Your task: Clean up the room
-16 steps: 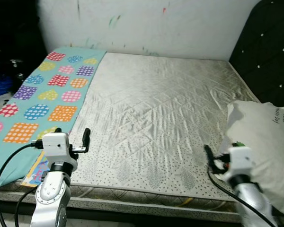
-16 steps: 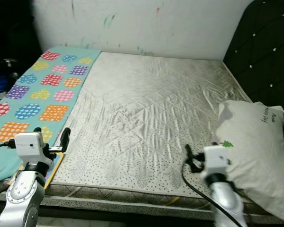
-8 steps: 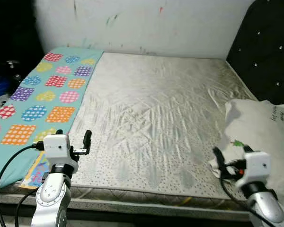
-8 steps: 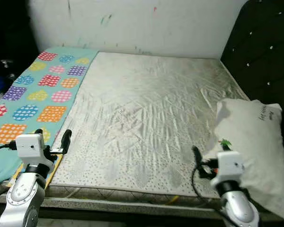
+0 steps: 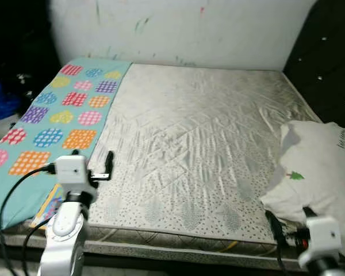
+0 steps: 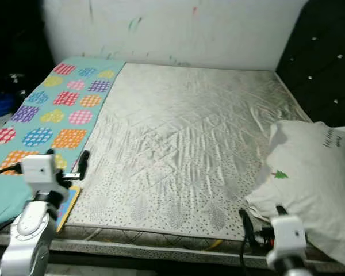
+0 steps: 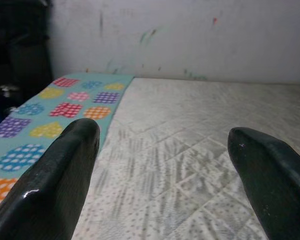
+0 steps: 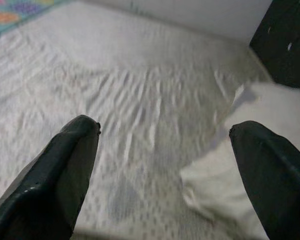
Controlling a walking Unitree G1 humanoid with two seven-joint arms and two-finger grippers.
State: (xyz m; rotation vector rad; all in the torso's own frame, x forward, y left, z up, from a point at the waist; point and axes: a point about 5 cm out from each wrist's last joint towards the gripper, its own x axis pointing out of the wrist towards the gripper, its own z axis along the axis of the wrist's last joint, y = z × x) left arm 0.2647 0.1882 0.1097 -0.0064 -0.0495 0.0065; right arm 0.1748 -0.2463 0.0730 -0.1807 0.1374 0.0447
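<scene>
A white pillow (image 5: 319, 167) with a small green tree print lies at the right side of the bed, on the silvery quilted mattress (image 5: 190, 132). A teal sheet (image 5: 57, 115) with coloured dotted patches covers the bed's left strip. My left gripper (image 5: 92, 156) hovers open over the front left of the mattress, beside the teal sheet's edge, holding nothing. Low at the bed's front edge my right gripper (image 5: 288, 218) is open too, just in front of the pillow's near corner. The wrist views show both pairs of fingers (image 7: 65, 170) (image 8: 65, 170) spread wide.
A flat colourful book-like thing (image 5: 46, 210) pokes out under the teal sheet at the front left corner. The dark padded headboard (image 5: 328, 57) stands on the right, a stained white wall (image 5: 178, 29) behind. Dark clutter (image 5: 8, 98) lies left of the bed.
My right gripper has drawn back from the pillow's edge to the bed's front edge. The left gripper has stayed in place. The camera has shifted slightly.
</scene>
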